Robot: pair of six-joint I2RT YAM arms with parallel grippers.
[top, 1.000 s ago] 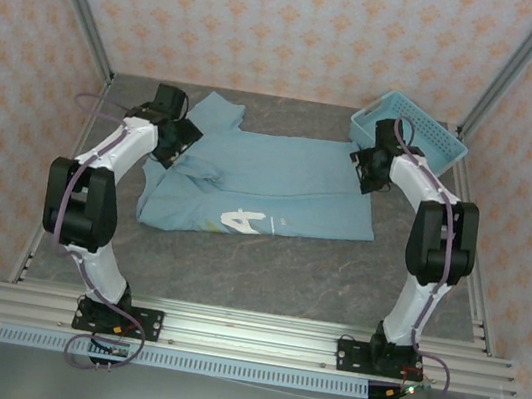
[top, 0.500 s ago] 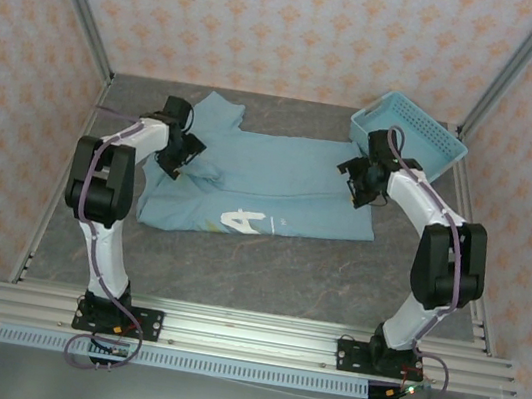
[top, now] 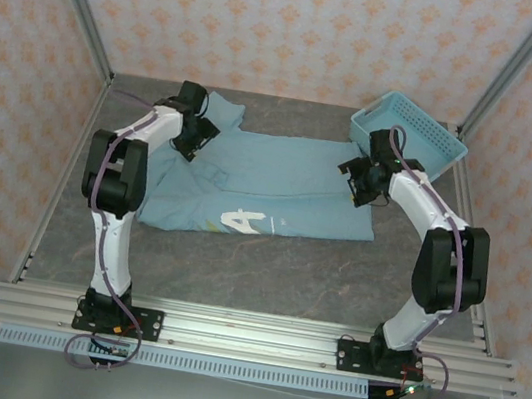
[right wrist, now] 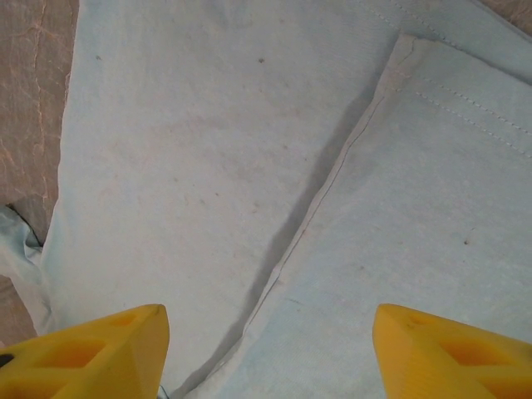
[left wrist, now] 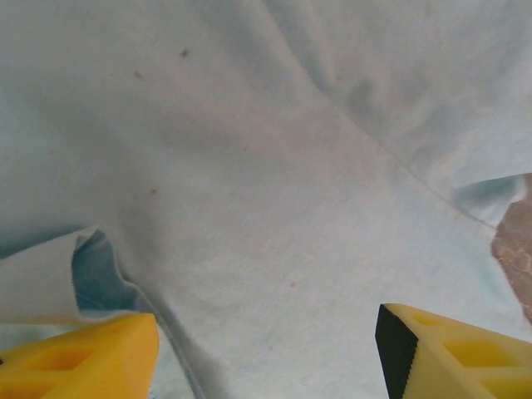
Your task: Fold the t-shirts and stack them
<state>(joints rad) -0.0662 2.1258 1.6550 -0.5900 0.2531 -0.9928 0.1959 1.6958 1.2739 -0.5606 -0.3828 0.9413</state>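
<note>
L gripper (left wrist: 266, 320) & R gripper (right wrist: 270, 314) both open above shirt (top: 280, 176): best pinch far edge level, lift together.

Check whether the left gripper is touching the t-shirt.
Cannot tell. In the left wrist view the left gripper stands open over the t-shirt, but neither contact nor a gap at its fingertips shows plainly.

The left gripper (top: 199, 138) swung toward the back of the table and inward, ending farther onto the t-shirt (top: 280, 176), while its elbow rose and drew in toward the middle. The right gripper (top: 359, 181) edged slightly inward over the shirt's right side, its elbow sinking toward the near edge.
</note>
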